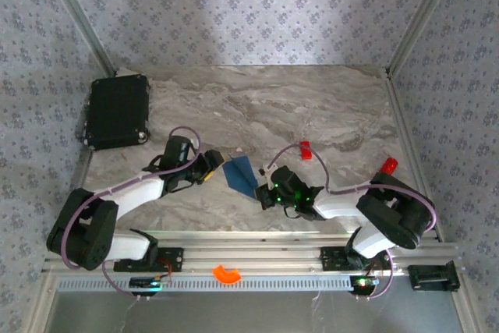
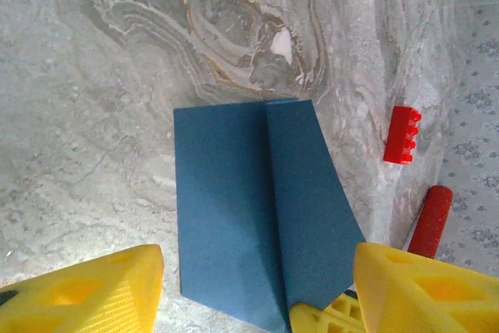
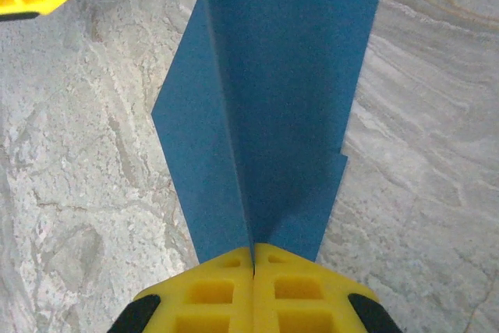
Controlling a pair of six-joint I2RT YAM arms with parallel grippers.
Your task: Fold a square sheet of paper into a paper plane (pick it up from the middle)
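Note:
The dark blue sheet of paper (image 1: 240, 172) is folded along a centre crease into a wedge with two flaps and lies mid-table between the arms. My right gripper (image 3: 253, 251) is shut on the crease at the paper's (image 3: 288, 76) near end, both yellow pads pressed together. In the left wrist view the paper (image 2: 249, 200) lies between the wide-apart yellow fingers (image 2: 93, 294) of my left gripper (image 2: 257, 263), which is open and does not touch it. From above, the left gripper (image 1: 212, 165) sits just left of the paper and the right gripper (image 1: 263, 189) just right of it.
A black rectangular case (image 1: 117, 111) lies at the back left. A small red block (image 1: 306, 149) rests behind the right arm, and a red cylinder (image 1: 388, 165) lies further right. An orange curved piece (image 1: 227, 274) lies on the front rail.

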